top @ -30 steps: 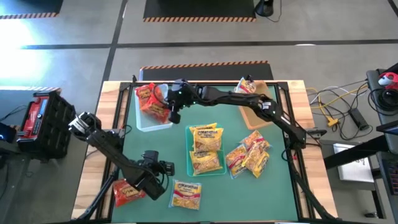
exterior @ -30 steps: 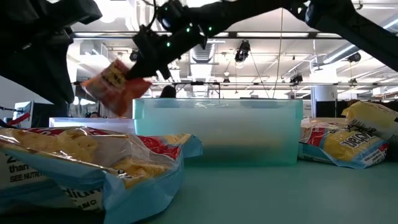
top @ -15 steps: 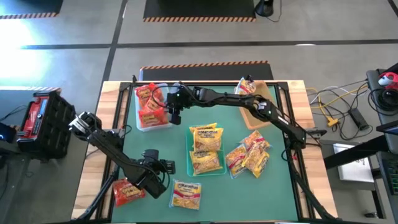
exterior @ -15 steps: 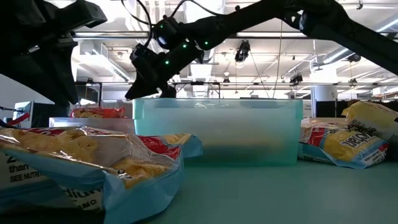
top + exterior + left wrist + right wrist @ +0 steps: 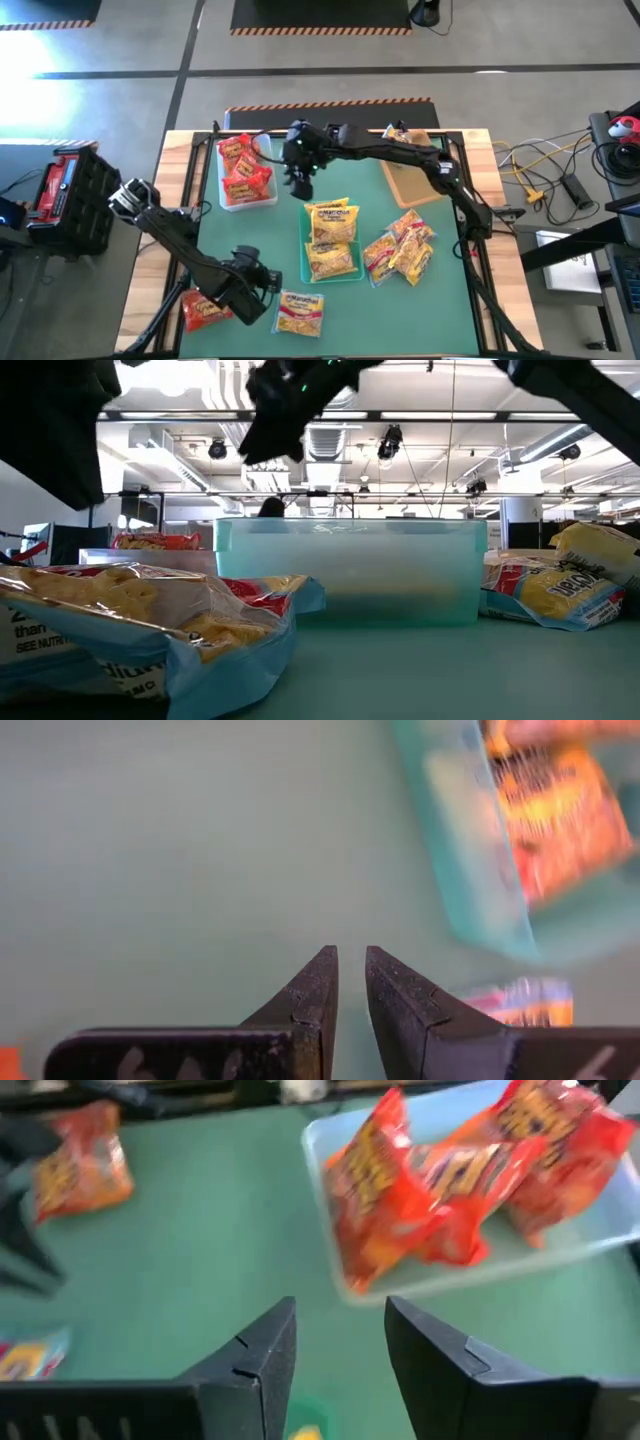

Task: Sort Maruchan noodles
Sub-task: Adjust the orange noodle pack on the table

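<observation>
Right gripper (image 5: pixel 301 183) hangs over the green mat (image 5: pixel 260 235) between the clear bin (image 5: pixel 233 200) and the teal bin (image 5: pixel 303 262), its two dark fingers (image 5: pixel 250 1360) parted with a clear gap and nothing between them. Left gripper (image 5: pixel 268 278) sits low near the front left of the mat, its fingers (image 5: pixel 318 988) drawn almost together with only a thin slit between them, and nothing shows in that slit. Going down by size, the wooden table (image 5: pixel 180 150) carries the mat, and on the mat stand the three bins. The clear bin at the back left holds a heap of red-orange packets (image 5: pixel 244 168), which the right wrist view shows lying crumpled against one another inside its walls. The teal bin in the middle holds yellow packets (image 5: pixel 330 222). The tan bin (image 5: pixel 405 185) at the back right has one yellow and pink-red packet (image 5: pixel 396 136) at its far end. A loose pile of yellow and pink-red packets (image 5: pixel 400 250) lies on the mat to the right of the teal bin. Near the front edge, one red-orange packet (image 5: pixel 204 310) lies just beside the left gripper, and a yellow packet (image 5: pixel 300 312) lies a little to its right.
</observation>
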